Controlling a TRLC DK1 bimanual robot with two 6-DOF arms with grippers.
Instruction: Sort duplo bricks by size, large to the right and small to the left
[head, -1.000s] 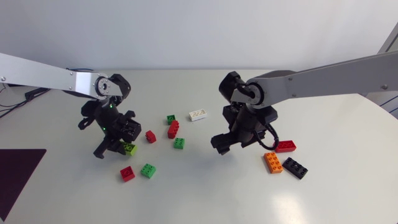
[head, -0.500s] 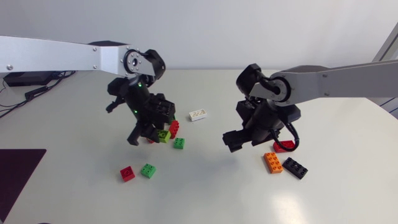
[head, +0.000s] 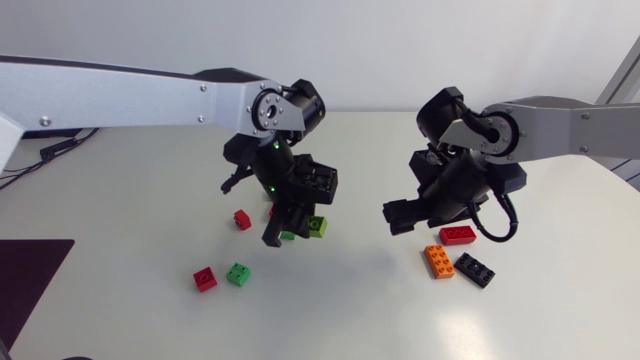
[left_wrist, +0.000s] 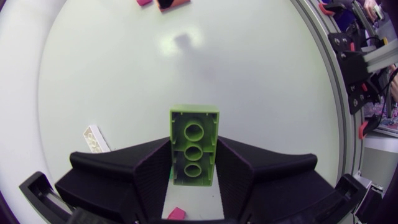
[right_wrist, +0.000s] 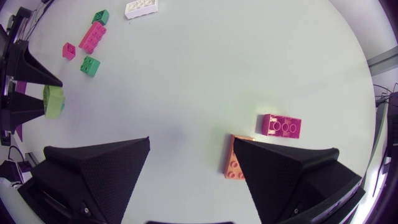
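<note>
- Nearest on the worktop (head: 330, 310), at left, a small red brick (head: 205, 279) and a green brick (head: 238, 273) sit side by side.
- At right, an orange brick (head: 438, 260) and a black brick (head: 474, 269) lie just beside each other, with a long red brick (head: 458, 235) just behind the orange one.
- The right end effector (head: 400, 218) hangs near these, its fingers apart and holding nothing.
- The left end effector (head: 298, 230) is near the middle, clamped from two sides on a lime brick (left_wrist: 194, 146) held above the worktop.
- Farthest lies a white brick (right_wrist: 141, 7).
</note>
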